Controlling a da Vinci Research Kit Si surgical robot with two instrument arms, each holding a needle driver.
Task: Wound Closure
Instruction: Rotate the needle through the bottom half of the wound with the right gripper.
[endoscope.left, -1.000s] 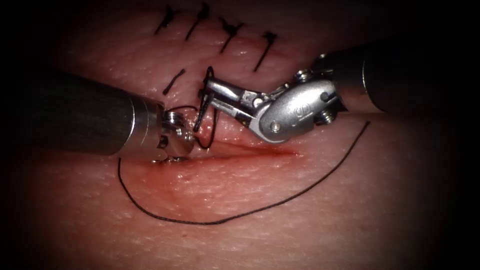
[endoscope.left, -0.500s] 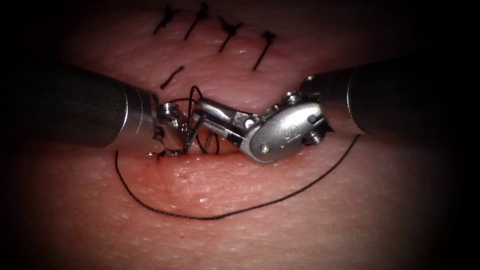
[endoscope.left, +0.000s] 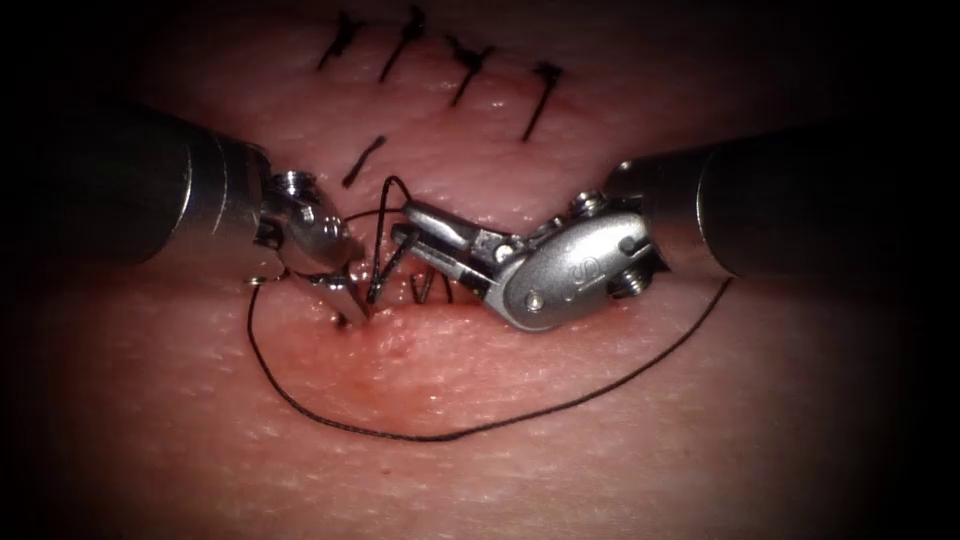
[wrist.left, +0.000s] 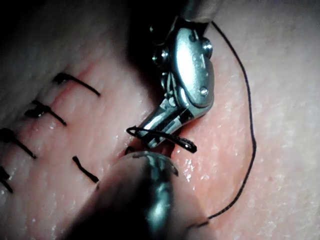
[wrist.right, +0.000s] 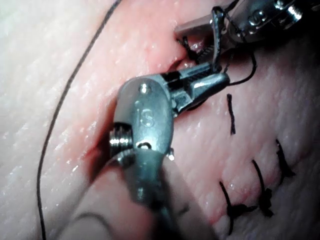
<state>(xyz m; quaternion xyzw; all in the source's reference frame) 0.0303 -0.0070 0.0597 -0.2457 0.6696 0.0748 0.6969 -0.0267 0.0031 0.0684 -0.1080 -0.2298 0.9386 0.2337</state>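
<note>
On the tissue (endoscope.left: 520, 370), the cut (endoscope.left: 440, 303) runs across the middle. My right tool (endoscope.left: 402, 222) comes in from the right, its jaws slightly apart over the cut. Dark thread (endoscope.left: 385, 265) is wound around them. The same loop crosses these jaws in the left wrist view (wrist.left: 160, 134). My left tool (endoscope.left: 348, 305) points down at the cut's left end, jaws open there. From that spot the long thread (endoscope.left: 430, 437) sweeps in an arc below the cut and up to the right. In the right wrist view, my right tool (wrist.right: 224, 81) sits just under the left tool (wrist.right: 200, 27).
Several finished stitches (endoscope.left: 465, 65) cross the closed part of the wound at the back, and one more stitch (endoscope.left: 365, 160) lies nearer the tools. Red fluid (endoscope.left: 400, 345) stains the tissue below the cut. Both shafts lie low over the tissue.
The right tool came down and left to the cut with the thread wound on its jaws. The left tool drew back left and swung its jaws down to the cut's left end.
</note>
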